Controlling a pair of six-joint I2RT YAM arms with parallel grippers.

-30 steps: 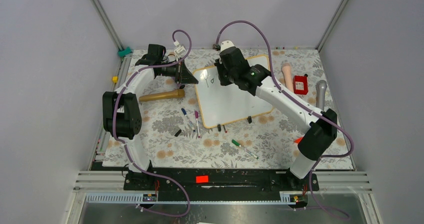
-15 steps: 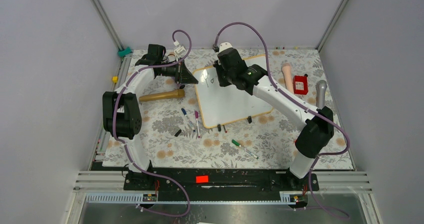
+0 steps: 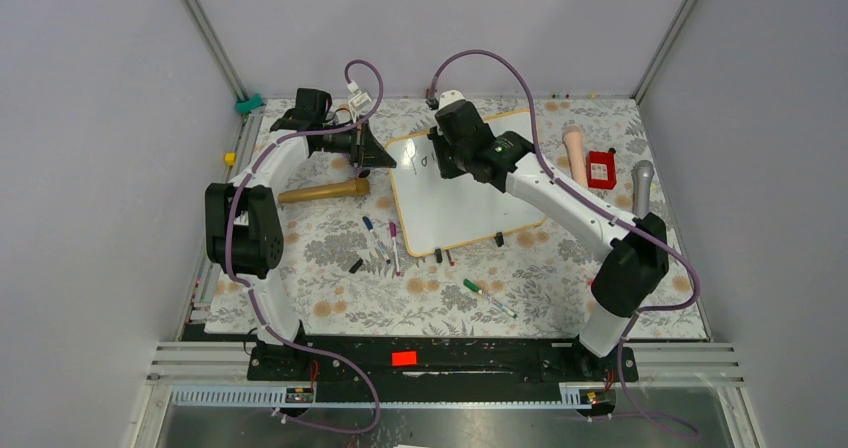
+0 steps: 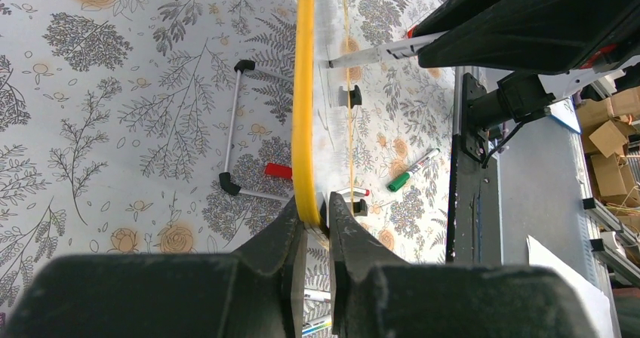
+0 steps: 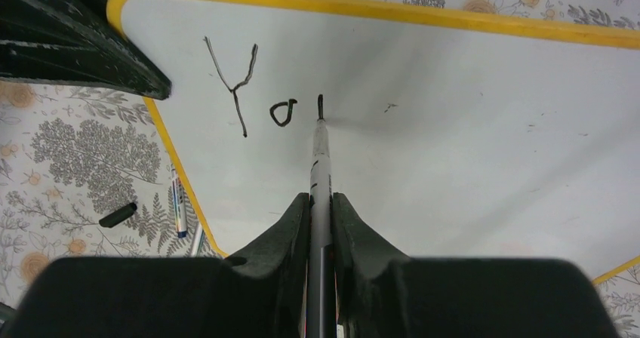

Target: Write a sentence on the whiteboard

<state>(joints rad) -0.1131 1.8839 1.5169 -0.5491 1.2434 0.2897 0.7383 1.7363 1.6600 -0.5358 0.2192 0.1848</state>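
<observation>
The whiteboard stood propped up at the far middle of the floral table, turned at an angle between the 2 arms. The left gripper was pinched on the yellow frame at the board's far-left corner, fingers pressed against either face of the edge. Over on the other side, the right gripper was clamped tight on a slim marker, its tip meeting the white surface right at the foot of a short upright stroke. The sentence so far read as a spindly "Y", a small "o" and that 1 stroke, all near the board's top-left corner. Off the board, a green marker sat on the cloth near the front, 2 more markers lay just left of the board's near edge, and a wooden cylinder rested beside the left arm.
</observation>
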